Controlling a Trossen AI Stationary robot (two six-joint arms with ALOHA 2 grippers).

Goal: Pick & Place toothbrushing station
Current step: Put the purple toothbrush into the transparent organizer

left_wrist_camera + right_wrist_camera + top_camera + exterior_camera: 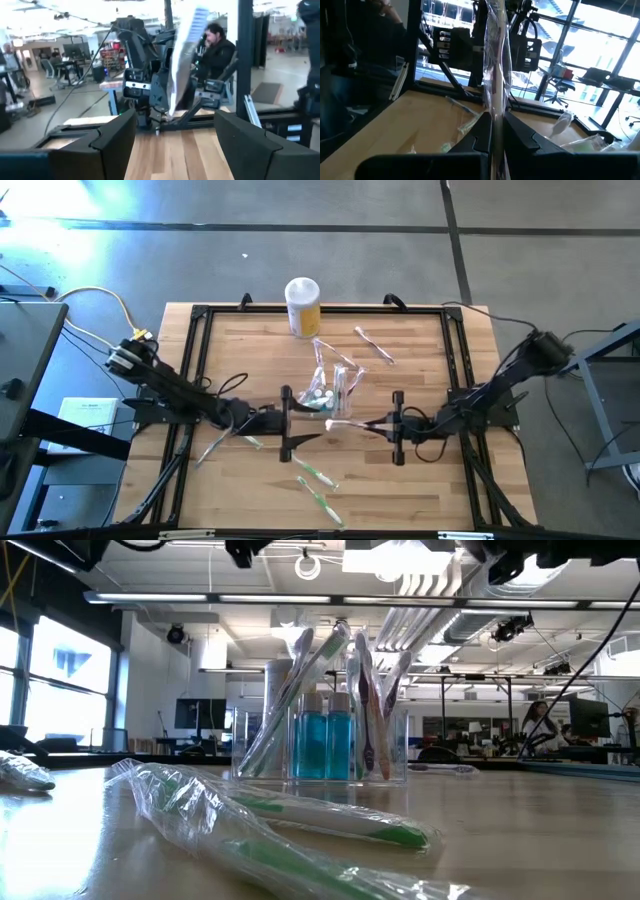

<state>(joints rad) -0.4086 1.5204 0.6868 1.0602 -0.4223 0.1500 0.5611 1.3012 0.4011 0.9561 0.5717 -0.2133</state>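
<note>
Spanning most of the high view, the wooden worktop (420, 470) carried a yellow canister (303, 306) at its far edge. The toothbrushing station (331, 386) stood near the centre, holding toothbrushes and two blue bottles (325, 745). The left hand (286, 423), fingers spread wide, held nothing just left of the station. The right hand (392, 425) was closed on a wrapped toothbrush (347, 422) beside the station.

We found no legible text, label, brand, number or sign on any object in the four views.
</note>
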